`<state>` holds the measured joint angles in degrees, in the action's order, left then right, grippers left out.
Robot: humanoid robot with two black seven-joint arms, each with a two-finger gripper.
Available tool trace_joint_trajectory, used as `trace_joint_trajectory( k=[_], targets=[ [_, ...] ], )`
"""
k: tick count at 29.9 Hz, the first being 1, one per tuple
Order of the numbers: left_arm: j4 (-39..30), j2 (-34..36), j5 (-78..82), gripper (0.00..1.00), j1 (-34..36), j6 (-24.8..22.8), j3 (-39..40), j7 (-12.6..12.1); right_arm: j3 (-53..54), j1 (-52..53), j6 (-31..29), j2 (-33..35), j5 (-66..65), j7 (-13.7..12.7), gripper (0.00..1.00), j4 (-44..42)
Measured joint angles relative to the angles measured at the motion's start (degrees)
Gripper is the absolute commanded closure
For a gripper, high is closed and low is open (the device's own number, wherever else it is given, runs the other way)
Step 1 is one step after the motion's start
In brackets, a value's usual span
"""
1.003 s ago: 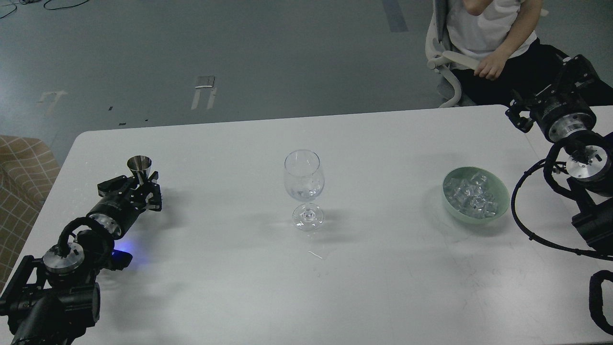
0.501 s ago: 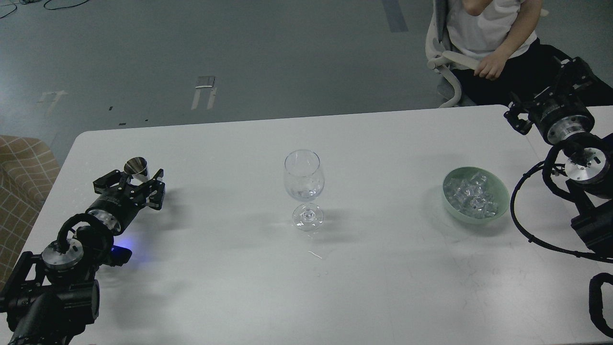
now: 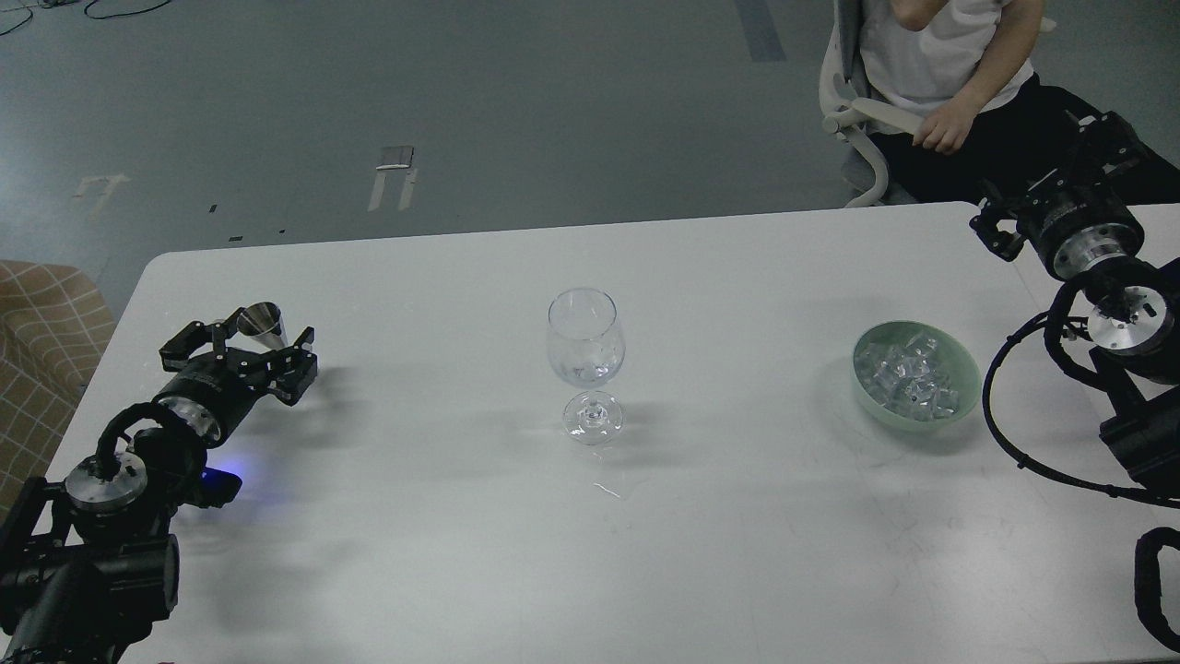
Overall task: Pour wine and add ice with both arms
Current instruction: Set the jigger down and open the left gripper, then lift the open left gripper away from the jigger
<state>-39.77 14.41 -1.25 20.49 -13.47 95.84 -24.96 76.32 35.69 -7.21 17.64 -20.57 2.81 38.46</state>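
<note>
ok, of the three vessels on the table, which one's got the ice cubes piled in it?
The green bowl on the right, heaped with clear cubes. The metal cup by the left gripper shows none; the wine glass sits mid-table.

I see a white table [image 3: 737,516] carrying 3 things: a small metal cup [image 3: 262,322] far left, a clear stemmed glass [image 3: 586,365] at centre, and a pale green bowl [image 3: 959,369] of ice [image 3: 908,376] on the right. A small thin white mark lies near the glass.

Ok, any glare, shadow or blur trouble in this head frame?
Head view: sharp overall; soft shadows fall on the white table; the clear stemmed wine glass and clear ice cubes in the pale green bowl are low-contrast; a blue glow sits beside the left arm.
</note>
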Motion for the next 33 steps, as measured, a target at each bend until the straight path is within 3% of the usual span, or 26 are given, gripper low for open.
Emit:
trace_joint_trajectory(
  k=[9, 21, 30, 33],
  targets=[
    [-1.97, 1.42, -0.13, 0.06, -0.29, 1.47, 0.21, -0.08, -0.04, -0.35, 0.00, 0.11, -0.08, 0.00, 0.00, -0.16],
    [-16.62, 2.74, -0.16, 0.04, -3.07, 10.33, 0.26, -1.87, -0.04, -0.28, -0.17, 0.55, -0.14, 0.05, 0.00, -0.30],
    [-22.61, 9.18, 0.21, 0.04, -3.17, 10.21, -1.77, -3.05, 0.06, -0.35, -0.93, 0.63, -0.01, 0.16, 0.00, 0.19],
    [-23.92, 11.38, 0.23, 0.05, -3.17, 8.21, -2.88, -3.05, 0.20, -0.44, -1.02, 0.65, 0.00, 0.11, 0.00, 0.35]
  ],
)
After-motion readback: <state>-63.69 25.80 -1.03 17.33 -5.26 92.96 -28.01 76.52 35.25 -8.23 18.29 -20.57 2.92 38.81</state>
